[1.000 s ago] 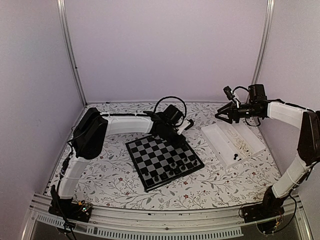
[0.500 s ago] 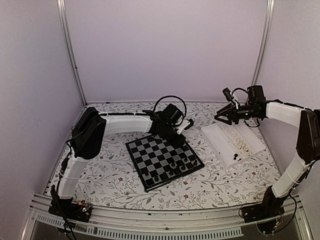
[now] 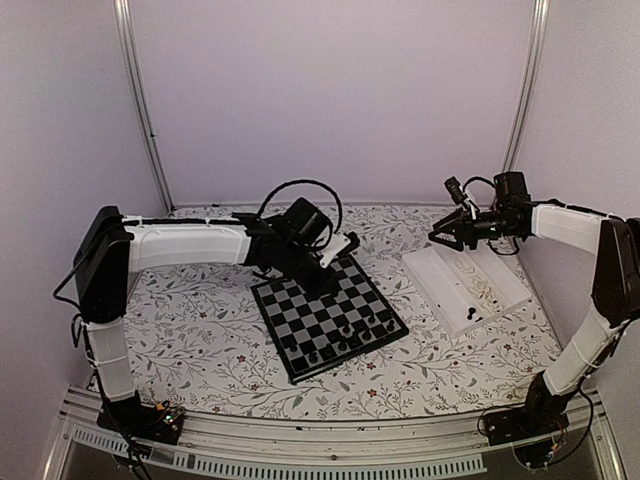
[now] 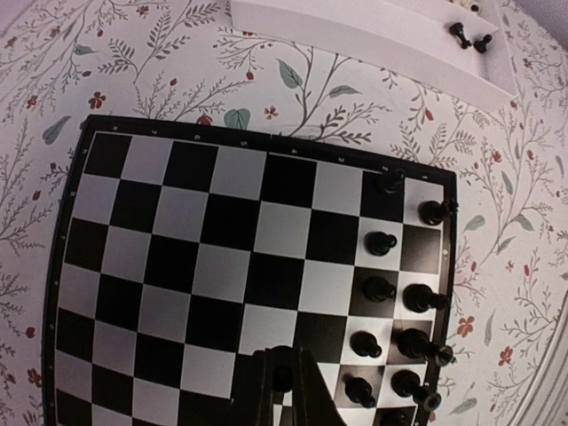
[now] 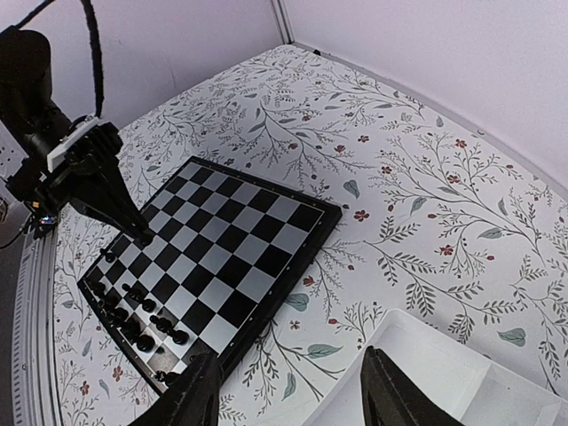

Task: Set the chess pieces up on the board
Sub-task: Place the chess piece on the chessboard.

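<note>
The board (image 3: 318, 318) lies mid-table, with black chess pieces (image 3: 352, 335) in two rows along its near right edge. My left gripper (image 3: 326, 287) hangs over the board's far side. In the left wrist view its jaws (image 4: 282, 362) are shut on a small black chess piece (image 4: 281, 377) above the board (image 4: 177, 231), left of the standing black pieces (image 4: 390, 288). My right gripper (image 3: 438, 236) hovers open and empty above the far end of the white tray (image 3: 500, 298). Its fingers (image 5: 188, 401) frame an edge of the tray.
The white tray's inner wall (image 4: 373, 37) shows at the top of the left wrist view, with two black pieces (image 4: 470, 35) inside. Cream pieces (image 3: 488, 288) and two black ones (image 3: 470, 313) lie in the tray. Purple walls close in the floral table (image 3: 220, 350).
My left jaws have closed on a black piece. The left arm has raised its elbow and carried the gripper leftward from the board's far right corner. The right arm has not moved.
</note>
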